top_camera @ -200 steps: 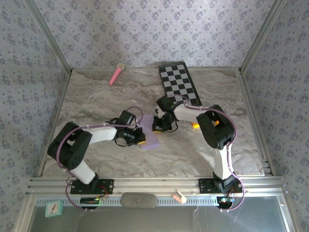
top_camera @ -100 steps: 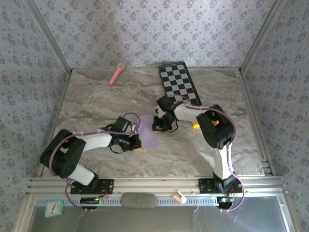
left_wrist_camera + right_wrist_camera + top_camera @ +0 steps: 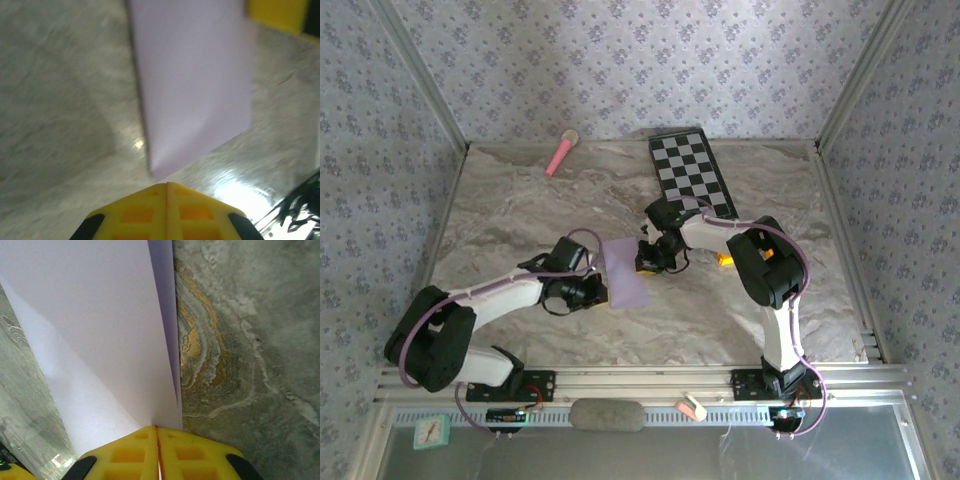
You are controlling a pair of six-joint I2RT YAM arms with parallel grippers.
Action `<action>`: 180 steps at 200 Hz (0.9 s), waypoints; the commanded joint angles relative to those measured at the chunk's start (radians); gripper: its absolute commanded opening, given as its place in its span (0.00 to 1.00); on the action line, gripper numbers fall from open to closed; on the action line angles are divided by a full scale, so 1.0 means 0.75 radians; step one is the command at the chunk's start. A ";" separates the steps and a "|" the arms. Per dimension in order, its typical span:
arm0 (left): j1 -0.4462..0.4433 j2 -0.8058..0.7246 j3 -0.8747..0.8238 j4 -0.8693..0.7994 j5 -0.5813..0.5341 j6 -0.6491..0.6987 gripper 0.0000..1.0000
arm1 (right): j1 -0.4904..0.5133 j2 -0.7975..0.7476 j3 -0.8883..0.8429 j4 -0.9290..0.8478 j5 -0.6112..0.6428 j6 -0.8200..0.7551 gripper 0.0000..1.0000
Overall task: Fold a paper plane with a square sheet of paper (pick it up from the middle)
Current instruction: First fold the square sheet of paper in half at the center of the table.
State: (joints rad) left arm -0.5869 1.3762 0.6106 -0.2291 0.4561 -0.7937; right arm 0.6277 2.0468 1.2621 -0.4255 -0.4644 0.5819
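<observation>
We see the paper as a pale lilac, narrow oblong near the middle of the worktop, between the two tools. From the right wrist it shows two layers: a broad front leaf with a faint slanting crease, and a thin strip of a second leaf along its right edge. The right tool is clenched on the paper's edge, its yellow fingers pressed together where the sheet runs into them. The left tool is clenched on nothing, its tips meeting just short of the paper's near corner; from that wrist the sheet looks smooth, with a soft dent near the corner and a dark shadow along its left edge. The worktop is grey-beige marbled stone with ochre veins. A checkered board lies at the far right and a pink stick at the far left. Floral wallpaper covers the walls around us.
</observation>
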 commanded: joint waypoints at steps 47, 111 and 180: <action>-0.088 0.205 0.077 0.107 0.028 -0.050 0.07 | -0.005 0.290 -0.137 -0.208 0.407 -0.025 0.09; -0.093 0.171 -0.099 -0.045 -0.080 0.002 0.06 | -0.013 0.298 -0.132 -0.208 0.405 -0.031 0.08; -0.008 0.014 0.104 -0.023 -0.022 -0.046 0.08 | -0.015 0.269 -0.104 -0.228 0.409 -0.044 0.08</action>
State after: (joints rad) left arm -0.6266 1.3949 0.6064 -0.2630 0.4187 -0.8059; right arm 0.6220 2.0544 1.2797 -0.4469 -0.4694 0.5743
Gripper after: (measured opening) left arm 0.076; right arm 0.086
